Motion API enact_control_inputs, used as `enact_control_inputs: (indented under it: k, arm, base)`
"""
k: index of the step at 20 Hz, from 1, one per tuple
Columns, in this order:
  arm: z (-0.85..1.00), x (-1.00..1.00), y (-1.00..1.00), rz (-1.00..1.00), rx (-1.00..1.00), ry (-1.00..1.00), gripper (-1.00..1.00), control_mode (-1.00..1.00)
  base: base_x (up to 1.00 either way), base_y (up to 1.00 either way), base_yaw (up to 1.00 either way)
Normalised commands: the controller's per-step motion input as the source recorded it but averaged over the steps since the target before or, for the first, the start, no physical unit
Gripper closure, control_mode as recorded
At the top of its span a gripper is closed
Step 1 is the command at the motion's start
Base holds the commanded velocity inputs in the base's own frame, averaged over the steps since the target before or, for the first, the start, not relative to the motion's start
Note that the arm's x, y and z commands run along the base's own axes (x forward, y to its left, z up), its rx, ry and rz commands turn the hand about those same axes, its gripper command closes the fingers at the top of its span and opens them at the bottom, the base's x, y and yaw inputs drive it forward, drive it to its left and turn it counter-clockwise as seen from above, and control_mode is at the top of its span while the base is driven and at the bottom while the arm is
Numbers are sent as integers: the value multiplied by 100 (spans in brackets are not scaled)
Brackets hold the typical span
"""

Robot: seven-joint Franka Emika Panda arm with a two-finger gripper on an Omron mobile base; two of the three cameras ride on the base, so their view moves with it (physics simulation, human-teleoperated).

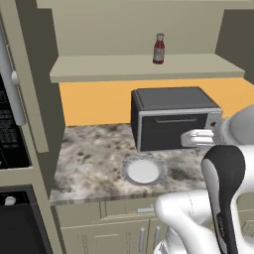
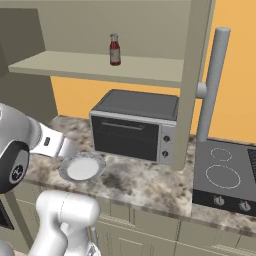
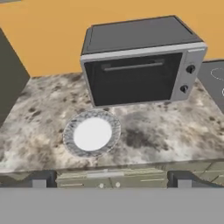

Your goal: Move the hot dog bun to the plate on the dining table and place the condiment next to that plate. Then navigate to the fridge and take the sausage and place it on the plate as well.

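while the pincer (image 3: pixel 111 180) hangs wide open over the surface (image 3: pixel 175 131) with nothing in its grip, the condiment bottle (image 1: pixel 158 48) stands upright on the shelf (image 1: pixel 109 67) above the toaster oven (image 1: pixel 171 119). a plate (image 3: pixel 92 133) lies just before the oven.

Plate (image 3: pixel 91 134) lies on counter (image 3: pixel 175 135), in front of toaster oven (image 3: pixel 138 65), toward its left end. Condiment bottle (image 1: pixel 158 48) stands on shelf (image 1: pixel 99 67) above the oven. Cooktop (image 2: pixel 225 175) sits right of the oven, beyond a cabinet panel (image 2: pixel 190 85).
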Motion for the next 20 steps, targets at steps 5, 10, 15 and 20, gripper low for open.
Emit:
enact_control_inputs:
  k: [5,10,15,20]
  arm:
    - [99,7,-2,0,-2,-34,-100,-100]
    - [66,31,0,-5,-6,-23,-100,-100]
    - [28,42,0,0,-1,-21,-100,-100]
    - [29,33,-18,2,0,-9,-100,-100]
  base:
    - [0,0,0]
    - [0,0,0]
    - [0,0,0]
    - [0,0,0]
